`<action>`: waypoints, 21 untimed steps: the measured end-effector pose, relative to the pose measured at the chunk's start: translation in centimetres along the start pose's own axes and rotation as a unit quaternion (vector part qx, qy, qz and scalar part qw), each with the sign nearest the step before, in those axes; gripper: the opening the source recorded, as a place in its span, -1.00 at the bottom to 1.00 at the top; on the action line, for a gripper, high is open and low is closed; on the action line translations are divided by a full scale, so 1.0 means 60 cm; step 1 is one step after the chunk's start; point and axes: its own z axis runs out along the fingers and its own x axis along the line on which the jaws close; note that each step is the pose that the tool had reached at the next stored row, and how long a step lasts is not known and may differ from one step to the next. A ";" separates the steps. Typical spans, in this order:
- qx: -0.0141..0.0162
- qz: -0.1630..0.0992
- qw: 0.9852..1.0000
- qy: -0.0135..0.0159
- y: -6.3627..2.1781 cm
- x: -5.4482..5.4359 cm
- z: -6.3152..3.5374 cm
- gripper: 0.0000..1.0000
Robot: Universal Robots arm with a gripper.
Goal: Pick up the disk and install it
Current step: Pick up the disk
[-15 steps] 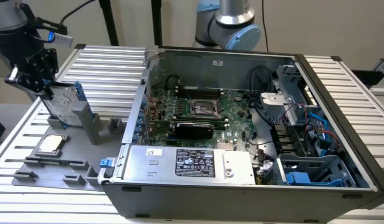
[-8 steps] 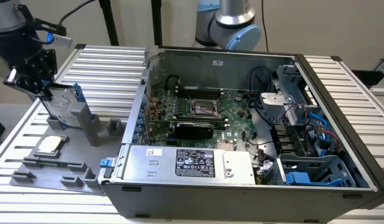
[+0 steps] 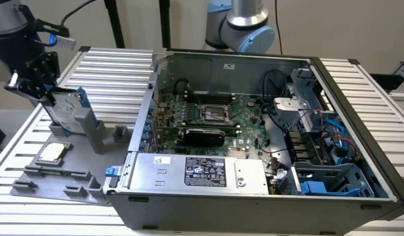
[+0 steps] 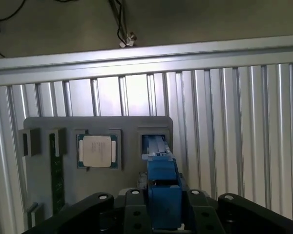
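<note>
open computer case [image 3: 254,212] beside a grey tray [image 3: 66,171] holding a square chip [image 3: 51,152].

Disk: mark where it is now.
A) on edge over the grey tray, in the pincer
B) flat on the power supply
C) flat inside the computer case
A: the disk stands on edge over the grey tray at the exterior view's left, the pincer closed on its blue frame.

Disk [image 3: 63,109] [image 4: 163,187]: is showing silver-grey metal, edged in glossy blue plastic.
Tool [image 4: 164,217]: is looking matt black.
Desk [image 3: 110,64]: is gleaming as smooth, ribbed bare metal.
Holder tray [image 3: 80,164]: is looking like matt grey plastic.
Chip [image 3: 52,152]: is shining with a smooth silver metal lid.
Computer case [image 3: 254,211]: is showing dull grey sheet metal.
</note>
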 end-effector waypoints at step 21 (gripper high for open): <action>0.000 -0.038 0.999 -0.002 -0.001 0.000 -0.055 -1.00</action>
